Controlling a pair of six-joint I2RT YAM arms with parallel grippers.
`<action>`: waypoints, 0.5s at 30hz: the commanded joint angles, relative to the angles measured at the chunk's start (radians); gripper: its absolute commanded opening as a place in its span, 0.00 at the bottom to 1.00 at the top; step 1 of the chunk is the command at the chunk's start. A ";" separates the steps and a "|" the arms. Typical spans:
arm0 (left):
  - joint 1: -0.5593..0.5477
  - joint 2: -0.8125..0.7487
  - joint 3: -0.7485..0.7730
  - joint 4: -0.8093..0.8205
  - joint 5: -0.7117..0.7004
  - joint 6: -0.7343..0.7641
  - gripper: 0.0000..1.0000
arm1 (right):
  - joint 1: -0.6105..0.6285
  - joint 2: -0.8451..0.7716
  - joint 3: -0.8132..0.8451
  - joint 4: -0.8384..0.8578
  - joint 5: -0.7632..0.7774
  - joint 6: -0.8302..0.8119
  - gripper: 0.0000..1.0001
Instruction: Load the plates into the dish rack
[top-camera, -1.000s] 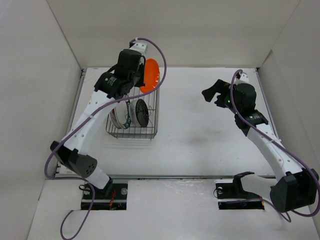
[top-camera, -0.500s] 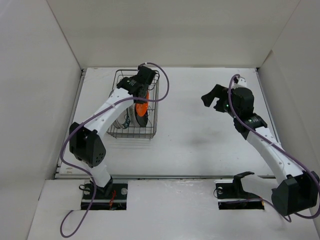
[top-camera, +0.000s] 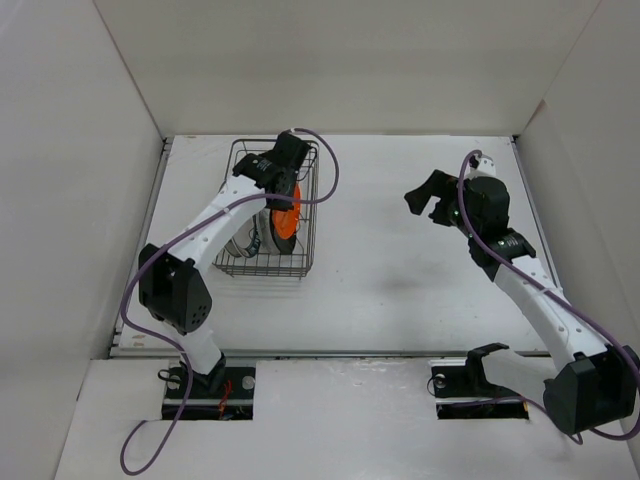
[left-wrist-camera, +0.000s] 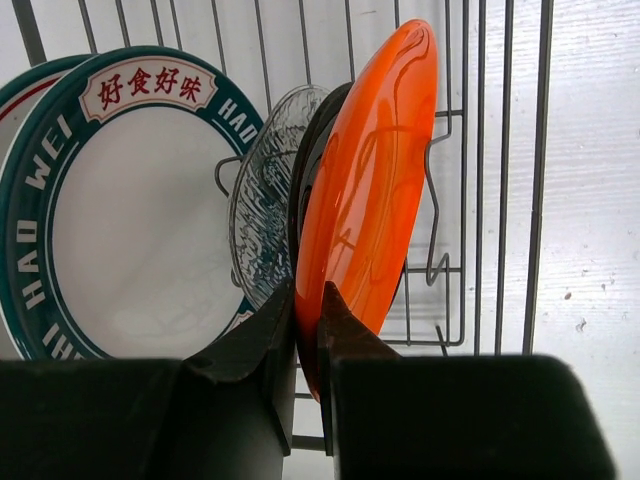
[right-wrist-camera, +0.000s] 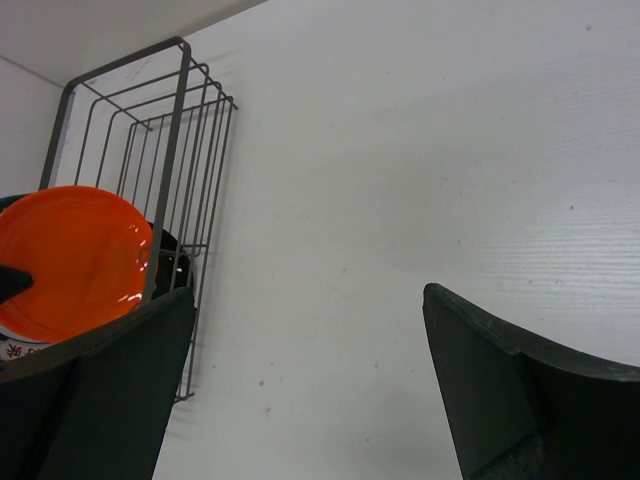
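Note:
The dish rack (top-camera: 303, 232) is a dark wire basket at the left of the table. My left gripper (left-wrist-camera: 307, 300) is shut on the rim of the bright orange plate (left-wrist-camera: 370, 190), which stands on edge inside the rack (left-wrist-camera: 455, 150). Beside it to the left stand the glossy black plate (left-wrist-camera: 308, 160), the clear wavy-edged plate (left-wrist-camera: 262, 210), the white plate with dark blue-green rim (left-wrist-camera: 120, 210) and, at the far left, an edge of the white plate with red marks (left-wrist-camera: 20, 90). In the top view the orange plate (top-camera: 289, 219) sits under my left gripper (top-camera: 281, 190). My right gripper (top-camera: 428, 196) is open and empty above the table.
White walls close in the table on the left, back and right. The rack's right wall (right-wrist-camera: 170, 170) and the orange plate (right-wrist-camera: 70, 260) show in the right wrist view, with bare white tabletop (right-wrist-camera: 400, 170) between them and my right gripper (right-wrist-camera: 310, 390).
One second ago my left gripper held the orange plate above the rack's far right corner. It has brought the plate down into the rack beside the black plate. The right arm barely moved.

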 joint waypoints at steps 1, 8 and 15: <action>-0.001 -0.007 0.017 -0.005 0.069 -0.012 0.00 | -0.006 -0.019 0.001 0.013 0.014 -0.015 1.00; -0.030 -0.028 -0.014 -0.005 0.090 -0.012 0.27 | -0.006 -0.019 -0.008 0.013 0.014 -0.015 1.00; -0.030 -0.050 0.076 -0.023 0.152 0.020 0.85 | -0.006 0.013 0.023 0.004 0.014 -0.026 1.00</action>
